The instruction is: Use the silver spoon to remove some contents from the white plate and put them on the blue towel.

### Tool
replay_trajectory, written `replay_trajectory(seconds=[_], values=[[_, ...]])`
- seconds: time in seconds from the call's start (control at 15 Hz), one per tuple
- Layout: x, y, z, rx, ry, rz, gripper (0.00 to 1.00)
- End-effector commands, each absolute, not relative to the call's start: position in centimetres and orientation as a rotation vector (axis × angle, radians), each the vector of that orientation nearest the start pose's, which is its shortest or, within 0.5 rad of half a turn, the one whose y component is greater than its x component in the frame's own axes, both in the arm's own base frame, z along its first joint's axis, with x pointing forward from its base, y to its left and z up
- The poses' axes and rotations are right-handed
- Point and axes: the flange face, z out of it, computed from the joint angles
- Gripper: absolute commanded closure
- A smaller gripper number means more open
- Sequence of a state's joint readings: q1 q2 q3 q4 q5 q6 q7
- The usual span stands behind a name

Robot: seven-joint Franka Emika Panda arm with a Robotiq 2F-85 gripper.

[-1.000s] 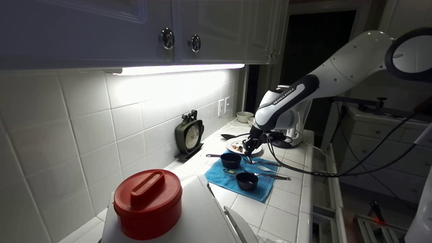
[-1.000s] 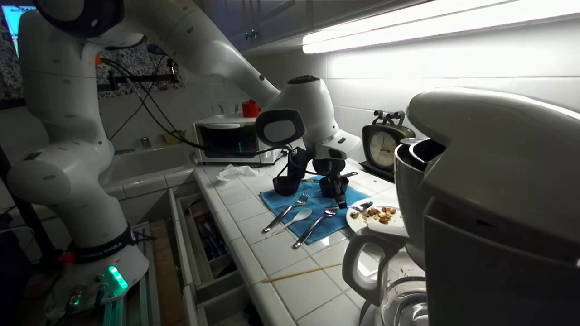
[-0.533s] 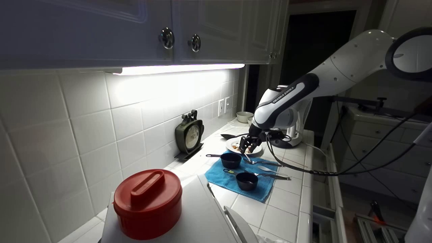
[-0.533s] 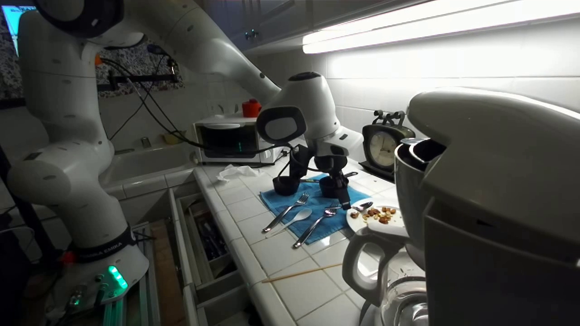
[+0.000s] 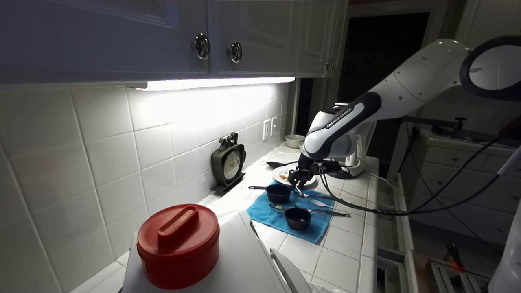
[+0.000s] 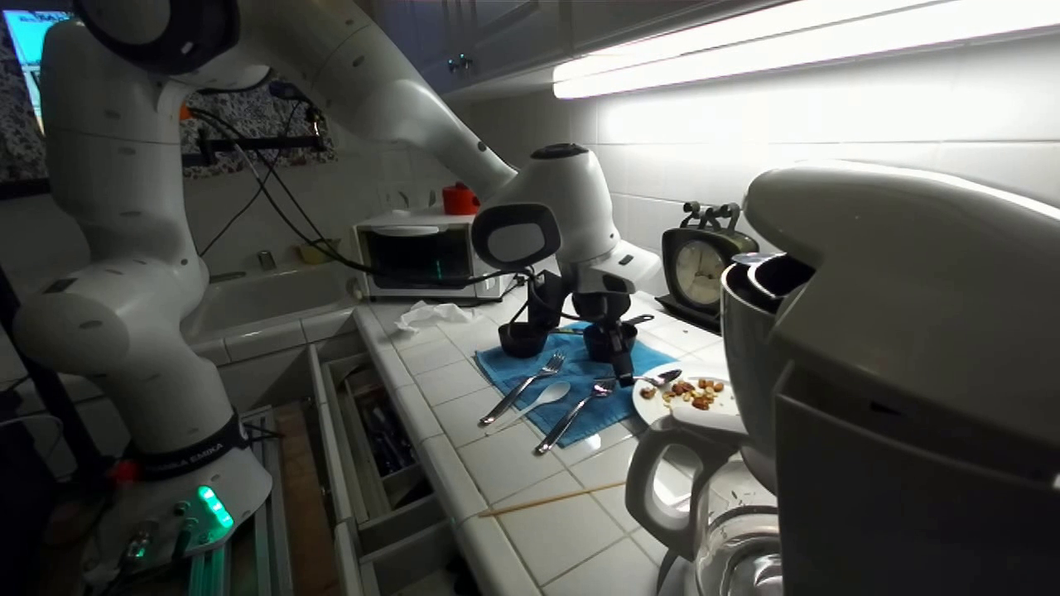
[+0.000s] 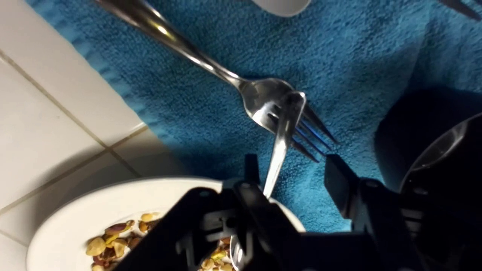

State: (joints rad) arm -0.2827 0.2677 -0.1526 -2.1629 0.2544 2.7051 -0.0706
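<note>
The gripper (image 7: 294, 180) hangs with its fingers spread well apart, nothing held, and there in the gap shows the handle of the spoon (image 7: 279, 153)! It looks nearer one finger, so a slight sideways nudge to centre it seems wise before any squeeze. The handle slants a touch too; a small wrist turn should let the pads meet it flat. Whether the tips are low enough, I can't tell. Careful underneath: the handle's end crosses a fork (image 7: 263, 99), and dipping too deep could pinch both. Off to the side, a cup (image 7: 455, 169) stands near the other finger, so straight down over the towel (image 7: 211, 131) is the line. Further along, the handle passes over the rim of the plate (image 7: 120, 201), the bowl lying right by the nuts (image 7: 116, 246): scooping is yet to come, by my read, so grip firmly enough that the spoon can't roll.
</note>
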Motion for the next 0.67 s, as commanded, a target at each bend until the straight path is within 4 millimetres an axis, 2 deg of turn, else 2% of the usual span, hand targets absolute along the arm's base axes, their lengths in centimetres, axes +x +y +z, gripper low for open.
replay_trajectory(seconds=[0.0, 0.07, 0.2, 0.6], values=[[53.7, -25.7, 29.8, -2.937, 0.897, -0.443, 0.81], [53.7, -25.7, 29.7, -2.936, 0.899, -0.442, 0.89], [53.7, -25.8, 29.7, -2.933, 0.902, -0.442, 0.95], [53.6, -25.5, 31.0, -2.911, 0.895, -0.467, 0.93]])
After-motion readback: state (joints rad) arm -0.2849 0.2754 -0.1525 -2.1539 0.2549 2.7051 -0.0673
